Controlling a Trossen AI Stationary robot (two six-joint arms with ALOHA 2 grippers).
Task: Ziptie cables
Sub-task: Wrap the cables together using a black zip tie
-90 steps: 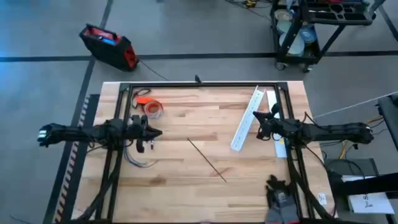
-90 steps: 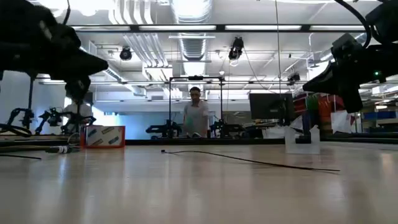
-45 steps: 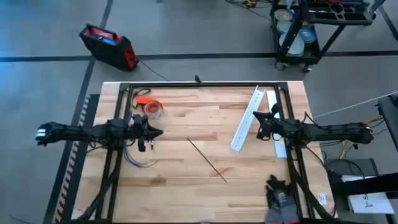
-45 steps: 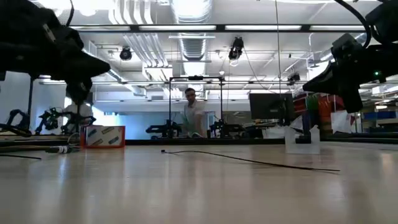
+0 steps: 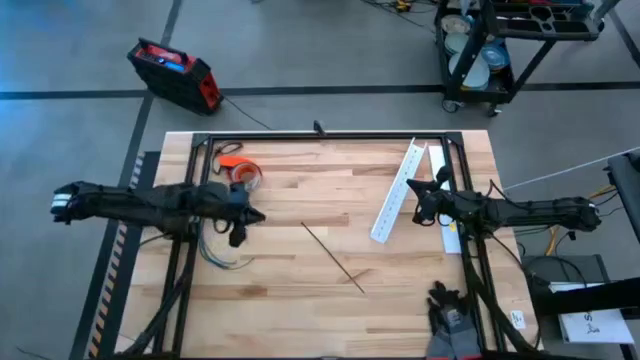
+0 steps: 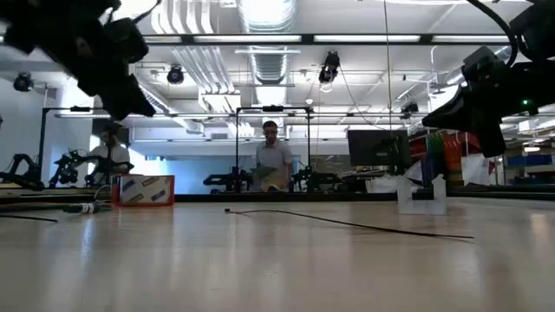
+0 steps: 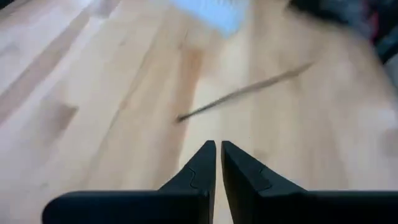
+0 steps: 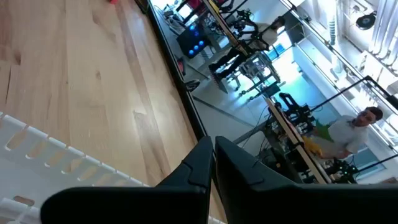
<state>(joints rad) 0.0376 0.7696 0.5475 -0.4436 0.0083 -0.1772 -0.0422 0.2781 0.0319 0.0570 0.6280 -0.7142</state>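
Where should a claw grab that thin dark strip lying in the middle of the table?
Probably near one end of the ziptie, coming straight down from above with fingers across its width. It lies flat and diagonal on the table, so nothing offers a side grip.

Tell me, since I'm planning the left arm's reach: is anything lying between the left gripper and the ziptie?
Nothing visible does. The left gripper hangs over the table, fingers closed and empty, and only bare wood separates it from the ziptie in mid-table. The cables lie beneath and behind the gripper, not in the path.
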